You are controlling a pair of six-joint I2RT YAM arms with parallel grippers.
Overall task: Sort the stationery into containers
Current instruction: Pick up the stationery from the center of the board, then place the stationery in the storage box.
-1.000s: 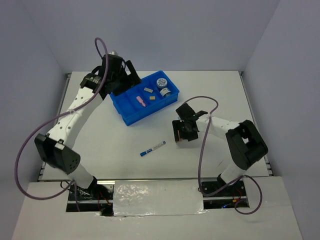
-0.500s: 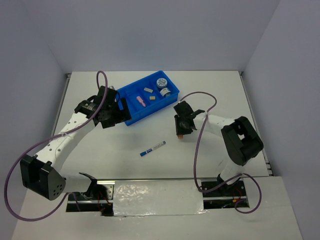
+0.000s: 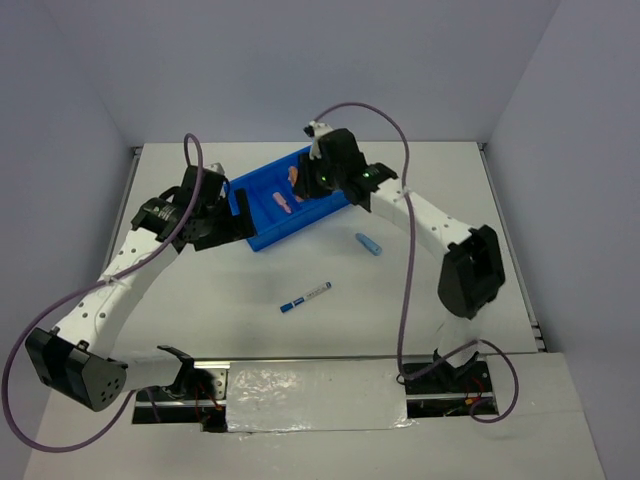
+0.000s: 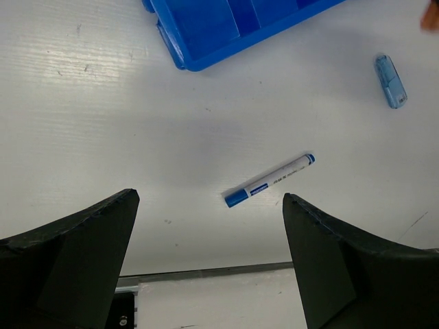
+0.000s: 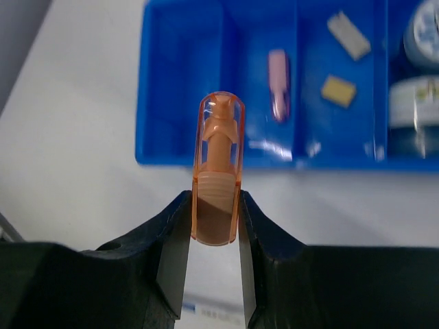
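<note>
Right gripper (image 5: 214,214): jaws nearly closed, pinching the lower end of an orange piece (image 5: 219,157). The piece is translucent with a capped tip and stands straight out past the fingertips.
- Right wrist view: the orange piece overlaps the lower wall of the blue tray (image 5: 180,155), about in line with the divider between compartments 1 and 2 counted from frame left.
- Top view: this gripper (image 3: 312,176) hangs over the tray's upper part, centre of frame. I cannot tell its height above the tray.

Tray contents, right wrist view:
- Compartment 2: pink piece (image 5: 278,93).
- Compartment 3: grey piece (image 5: 348,35) above tan piece (image 5: 339,90).
- Compartment 4, at the right edge: patterned roll (image 5: 424,31), cropped.

Left gripper (image 4: 209,199): jaws spread wide, holding nothing, over bare table below the tray's lower-left corner.

Loose on the table:
- Blue-and-white marker (image 3: 305,296), lying slantwise at frame centre, well apart from the tray.
- Light-blue piece (image 3: 369,243), right of the tray, not touching it.
</note>
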